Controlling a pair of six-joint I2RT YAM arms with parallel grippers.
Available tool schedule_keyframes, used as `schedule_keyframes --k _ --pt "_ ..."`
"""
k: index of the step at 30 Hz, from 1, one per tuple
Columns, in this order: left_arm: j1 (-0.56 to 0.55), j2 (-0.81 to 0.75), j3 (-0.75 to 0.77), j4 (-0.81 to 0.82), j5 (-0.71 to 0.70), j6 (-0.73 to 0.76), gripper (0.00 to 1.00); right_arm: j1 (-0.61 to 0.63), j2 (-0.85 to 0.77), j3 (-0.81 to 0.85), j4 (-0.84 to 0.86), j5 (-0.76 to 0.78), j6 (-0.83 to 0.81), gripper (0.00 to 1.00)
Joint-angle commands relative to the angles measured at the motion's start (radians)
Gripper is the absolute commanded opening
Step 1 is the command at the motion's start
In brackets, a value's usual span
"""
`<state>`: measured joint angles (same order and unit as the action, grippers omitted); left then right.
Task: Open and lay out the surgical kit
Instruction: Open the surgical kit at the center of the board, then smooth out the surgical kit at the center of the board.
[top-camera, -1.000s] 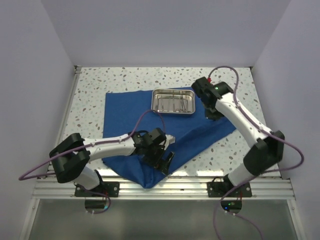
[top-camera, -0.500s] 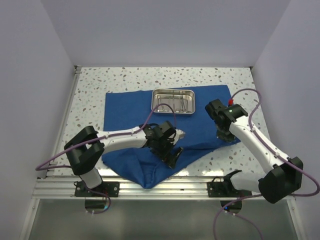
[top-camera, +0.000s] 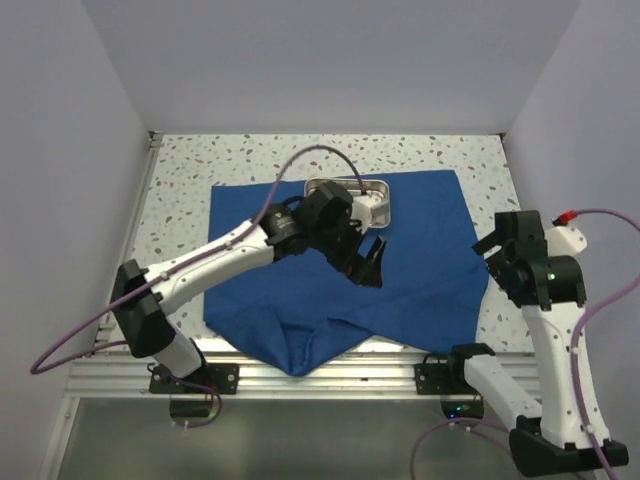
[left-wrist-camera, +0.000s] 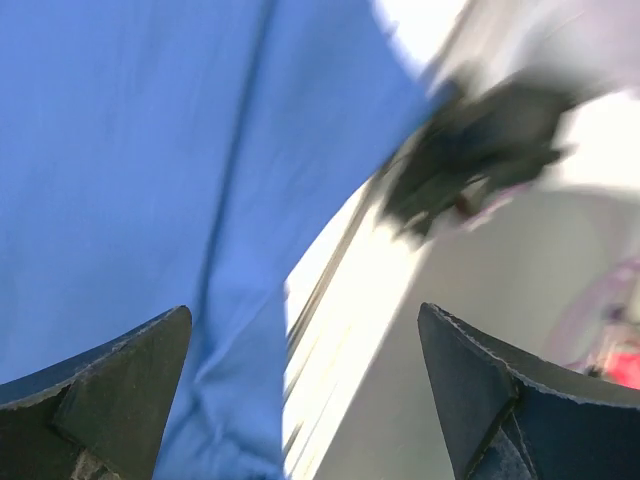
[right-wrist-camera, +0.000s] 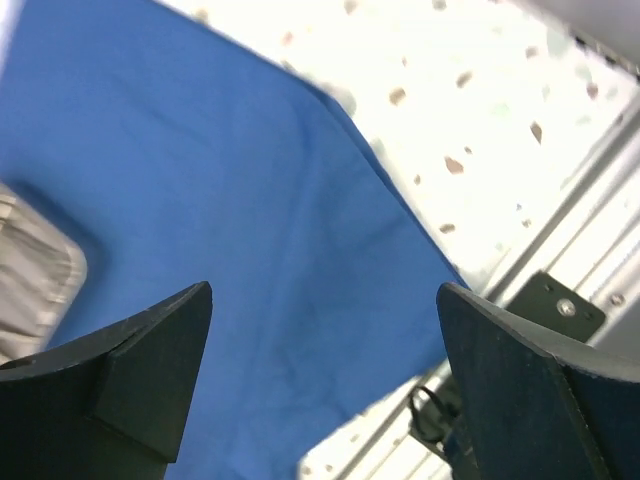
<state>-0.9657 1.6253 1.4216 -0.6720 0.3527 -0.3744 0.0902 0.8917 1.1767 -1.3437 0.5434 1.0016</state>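
Jaws of the left gripper (top-camera: 366, 263) stand released, wide apart, with nothing between them. The left wrist view shows both dark fingers (left-wrist-camera: 120, 370) spread, with blue cloth and the pale near rail (top-camera: 330, 372) beneath. The left arm (top-camera: 215, 255) reaches in from the near left corner of the table (top-camera: 180, 200) and crosses the blue cloth (top-camera: 420, 260), so this gripper hangs over the middle of the sheet, just on the near side of the steel tray (top-camera: 374, 203).

The cloth lies opened out across the middle of the table. Its far corners are spread flat, while its near part is creased and runs down to a point at the near edge, left of centre. The tray sits on the cloth close to its far edge, and the arm covers its left part, so whatever it holds cannot be made out.

At the right edge of the cloth, the right gripper (top-camera: 492, 262) is likewise released, its fingers (right-wrist-camera: 130, 370) far apart and gripping nothing. Its wrist view looks down on the cloth's right border, the speckled table beyond it, and one corner of the tray (right-wrist-camera: 35, 280).
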Motion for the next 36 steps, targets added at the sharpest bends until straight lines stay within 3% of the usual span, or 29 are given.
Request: schedule_keyframes --k 1,3,4,5,7,11,16,21,29,36 --pt "0.053 -0.136 0.140 0.123 0.216 -0.012 1.00 -0.006 -0.039 0.103 -0.267 0.131 0.019 0.99" --pt "0.065 -0.157 0.171 0.132 0.155 -0.014 1.00 -0.006 -0.022 0.120 -0.169 0.069 -0.074 0.99" --pt "0.070 -0.160 0.171 0.111 0.078 -0.009 1.00 -0.006 -0.014 0.110 -0.031 0.014 -0.122 0.98" --pt "0.079 -0.160 0.165 0.086 -0.107 -0.017 1.00 -0.006 0.027 0.077 0.041 -0.064 -0.168 0.97" --pt "0.169 -0.136 0.131 0.029 -0.199 -0.027 1.00 -0.006 0.122 0.081 0.133 -0.225 -0.205 0.97" --pt "0.381 -0.067 0.083 0.040 -0.221 -0.015 1.00 -0.004 0.373 0.155 0.237 -0.335 -0.268 0.99" --pt "0.647 0.050 0.060 0.130 -0.126 -0.034 1.00 -0.041 0.653 0.274 0.339 -0.231 -0.357 0.99" --pt "0.833 0.157 0.100 0.206 -0.110 -0.012 1.00 -0.133 0.852 0.409 0.383 -0.211 -0.383 0.99" --pt "1.004 0.294 0.093 0.314 -0.070 -0.027 1.00 -0.217 1.151 0.622 0.448 -0.221 -0.428 0.99" --pt "1.047 0.372 0.105 0.330 -0.124 -0.015 1.00 -0.221 1.211 0.661 0.620 -0.246 -0.526 0.99"
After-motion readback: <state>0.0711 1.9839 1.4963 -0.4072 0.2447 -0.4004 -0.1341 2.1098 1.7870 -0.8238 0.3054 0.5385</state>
